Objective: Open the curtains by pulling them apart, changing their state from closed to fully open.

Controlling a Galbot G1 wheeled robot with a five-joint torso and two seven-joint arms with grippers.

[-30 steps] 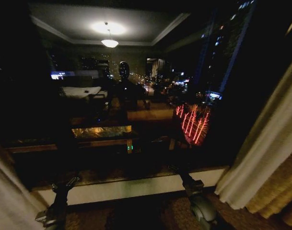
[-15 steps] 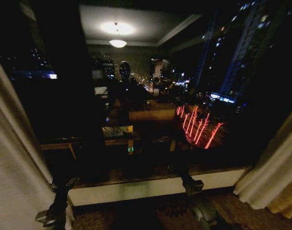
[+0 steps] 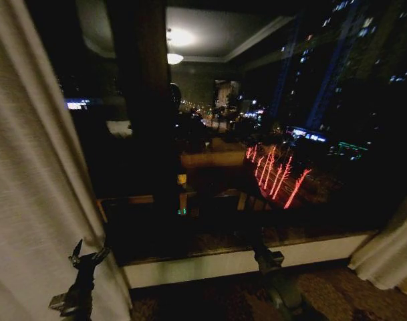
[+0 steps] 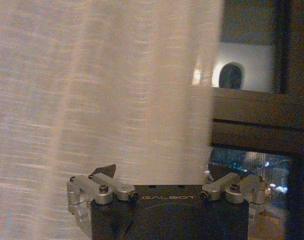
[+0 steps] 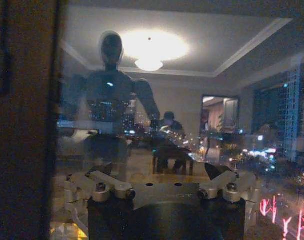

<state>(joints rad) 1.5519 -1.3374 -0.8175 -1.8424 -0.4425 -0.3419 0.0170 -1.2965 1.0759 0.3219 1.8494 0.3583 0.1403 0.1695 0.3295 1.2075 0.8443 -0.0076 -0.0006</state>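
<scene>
- Left gripper (image 4: 161, 175) sits low, right in front of the left curtain (image 3: 29, 200), jaws apart and empty, apparently lined up to catch the cloth edge.
- Right gripper (image 5: 161, 175) faces the bare window (image 3: 256, 134), jaws apart too, holding nothing.
- Two sheer curtains count out: one bunched at far left, the other (image 3: 390, 257) gathered at far right.
- Glass between them is uncovered, so the opening looks nearly complete.
</scene>
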